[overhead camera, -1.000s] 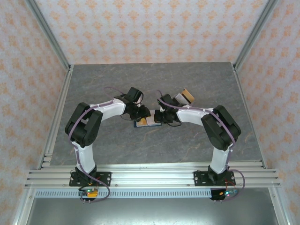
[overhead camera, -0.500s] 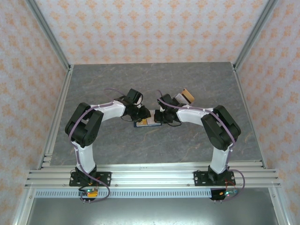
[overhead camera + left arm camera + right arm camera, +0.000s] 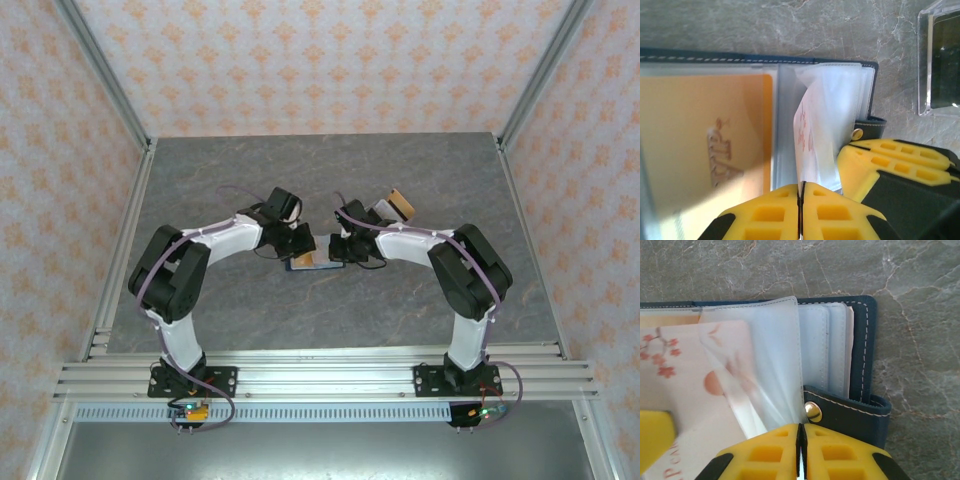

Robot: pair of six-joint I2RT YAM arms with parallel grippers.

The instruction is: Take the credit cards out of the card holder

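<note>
Left gripper [image 3: 800, 187] has its yellow fingers pressed together on the near edge of a white card [image 3: 685, 390] printed with red blossoms, which stands up on edge among the clear leaves in the left wrist view and fans out over the left half of the card holder [image 3: 862, 355] in the right wrist view. Right gripper [image 3: 800, 428] is likewise pinched together, its jaws meeting on the lower edge of a clear sleeve [image 3: 775, 375] just beside the brass snap [image 3: 813, 411] on the navy closure tab [image 3: 850, 412]; whether it also catches anything beneath the plastic cannot be told. The card holder lies open and flat on the grey marbled table [image 3: 920, 315], between the two wrists in the top view, its stitched navy cover showing along the far and right edges. An orange card [image 3: 700, 125] sits inside a transparent pocket on the left page, and further empty-looking pockets stack up against the right cover. The two grippers are just beside each other over the middle of the holder. A clear box [image 3: 940, 60] stands apart on the table to the right, and an orange-brown card [image 3: 400, 203] lies beside it behind the right arm.
</note>
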